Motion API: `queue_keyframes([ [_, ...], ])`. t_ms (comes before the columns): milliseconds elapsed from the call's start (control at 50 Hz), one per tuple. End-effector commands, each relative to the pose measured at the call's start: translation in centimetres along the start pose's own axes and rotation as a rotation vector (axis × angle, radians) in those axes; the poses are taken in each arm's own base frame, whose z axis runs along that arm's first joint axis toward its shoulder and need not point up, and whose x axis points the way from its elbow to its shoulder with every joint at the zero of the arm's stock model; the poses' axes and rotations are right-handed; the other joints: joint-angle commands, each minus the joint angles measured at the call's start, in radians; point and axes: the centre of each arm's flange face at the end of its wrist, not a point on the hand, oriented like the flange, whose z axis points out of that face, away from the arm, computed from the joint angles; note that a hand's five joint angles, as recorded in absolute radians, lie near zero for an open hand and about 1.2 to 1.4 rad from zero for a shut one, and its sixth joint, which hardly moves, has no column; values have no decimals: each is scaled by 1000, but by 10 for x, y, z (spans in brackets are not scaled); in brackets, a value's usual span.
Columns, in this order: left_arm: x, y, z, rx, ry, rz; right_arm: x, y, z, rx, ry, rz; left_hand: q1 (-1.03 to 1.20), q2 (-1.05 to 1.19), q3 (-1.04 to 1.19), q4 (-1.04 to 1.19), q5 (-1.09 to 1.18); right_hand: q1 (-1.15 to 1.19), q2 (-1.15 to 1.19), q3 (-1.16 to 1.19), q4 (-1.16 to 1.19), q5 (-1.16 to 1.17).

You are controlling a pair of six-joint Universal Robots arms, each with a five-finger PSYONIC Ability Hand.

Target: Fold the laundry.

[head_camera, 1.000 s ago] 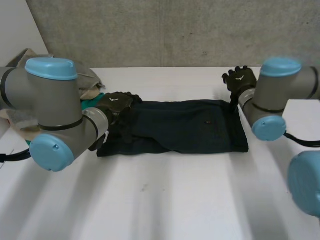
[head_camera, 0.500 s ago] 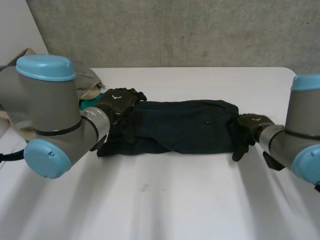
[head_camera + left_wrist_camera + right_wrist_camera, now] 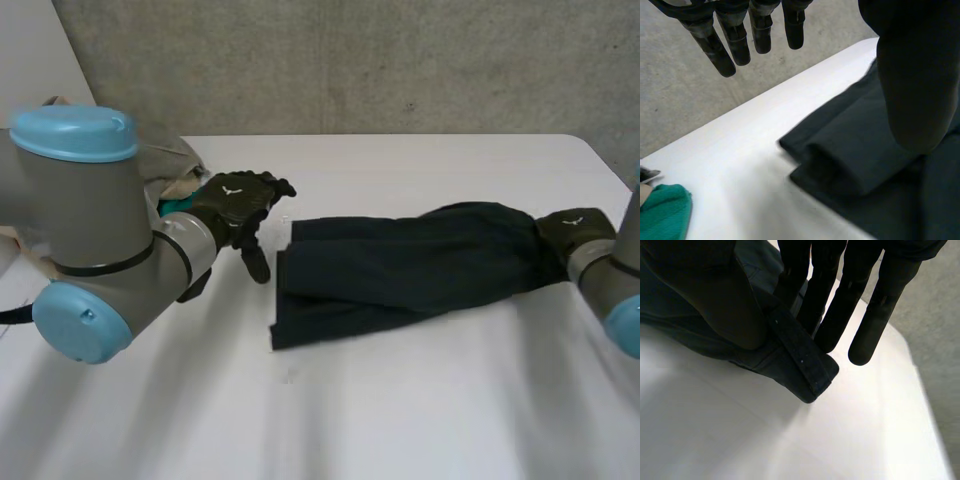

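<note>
nearest the camera the white tabletop lies bare. just past it the dark trousers lie folded lengthwise across the middle. their leg ends point to 9 o'clock and their waist end to 3 o'clock.

the leg ends are not square: the lower layer juts out toward 7 o'clock, beyond the layer on top. at the waist end the cloth humps up a little instead of lying flat.

the right robot hand is at the 3 o'clock end. in its wrist view it pinches the waistband between the thumb and straight fingers.

the left robot hand hangs off the cloth at about 10 o'clock from the trousers' middle. its fingers are spread and relaxed and it holds nothing.

farther off, at 9 to 10 o'clock beyond that hand, a green cloth and a beige cloth wait in a heap.

the step in hand looks like laying the trousers out straight before an end-over-end fold.

- **right hand:** the pinch should stay low and draw along the tabletop, so the hump flattens and does not lift.
- **left hand:** it should come down flat on both leg layers near their corners and nudge the stray lower layer into line.
- **the fold:** only then take the fold. a crooked base will likely carry through every later layer.
</note>
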Motion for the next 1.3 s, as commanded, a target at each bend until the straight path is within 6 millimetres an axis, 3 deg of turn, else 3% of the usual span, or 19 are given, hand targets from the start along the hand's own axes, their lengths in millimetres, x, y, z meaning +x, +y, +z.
queue_keyframes([
  [20,-13,-8,-5,19,-32,-17,-41,-44,-16,228,-54,-353,-34,-30,-37,-28,-52,329,245,222,202,284],
  [60,-16,-9,-7,23,-43,-23,-58,-59,-26,324,-72,-395,-34,-30,-37,-28,-52,329,245,222,202,284],
  [80,-21,-11,-9,27,-60,-34,-80,-75,-41,442,-111,-433,-34,-30,-37,-28,-52,329,245,222,202,284],
  [140,-31,-16,-13,40,-92,-49,-122,-89,-68,616,-232,-477,-34,-30,-37,-28,-52,329,245,222,202,284],
  [160,-37,-19,-16,51,-115,-60,-151,-88,-86,713,-349,-504,-34,-30,-37,-28,-52,329,245,222,202,284],
  [220,-49,-25,-21,73,-147,-90,-198,-69,-114,836,-608,-551,-34,-30,-37,-28,-52,329,245,222,202,284],
  [300,-57,-28,-24,87,-163,-106,-226,-57,-127,884,-742,-599,-34,-30,-37,-28,-52,329,245,222,202,284],
  [340,-58,-29,-23,91,-164,-107,-224,-66,-122,881,-697,-603,-34,-30,-37,-28,-52,-36,-119,-143,-162,-81],
  [360,-59,-30,-23,96,-164,-107,-217,-75,-116,851,-636,-583,-34,-30,-37,-28,-52,-756,-840,-864,-883,-802],
  [380,-59,-30,-23,96,-164,-107,-212,-80,-114,821,-600,-559,-34,-30,-37,-28,-52,-892,-976,-1000,-1019,-938],
  [480,-60,-36,-17,129,-166,-96,-178,-107,-112,662,-477,-251,-34,-30,-37,-28,-52,-892,-976,-1000,-1019,-938],
  [560,-58,-53,-12,185,-168,-91,-123,-133,-116,580,-426,182,-34,-30,-37,-28,-52,-892,-976,-1000,-1019,-938],
  [660,-38,-66,-6,221,-121,-79,-101,-127,-99,459,-459,362,-34,-30,-37,-28,-52,-892,-976,-1000,-1019,-938],
  [760,3,-56,2,161,-35,-56,-104,-119,-78,325,-494,310,-34,-30,-37,-28,-52,-892,-976,-1000,-1019,-938],
  [860,30,-20,24,52,-34,-15,-119,-110,-57,159,-541,267,-34,-30,-37,-28,-52,-892,-976,-1000,-1019,-938],
  [1000,37,37,59,-129,-38,119,-150,-86,-38,9,-605,213,-34,-30,-37,-28,-52,-892,-976,-1000,-1019,-938],
  [1060,26,59,65,-235,-79,156,-155,-72,-27,-15,-604,162,-34,-30,-37,-28,-52,-892,-976,-1000,-1019,-938],
  [1180,12,70,63,-312,-120,155,-151,-58,-20,-32,-574,31,-34,-30,-37,-28,-52,-892,-976,-1000,-1019,-938],
  [1300,14,57,51,-291,-80,155,-141,-70,-29,32,-545,4,-34,-30,-37,-28,-52,-892,-976,-1000,-1019,-938],
])
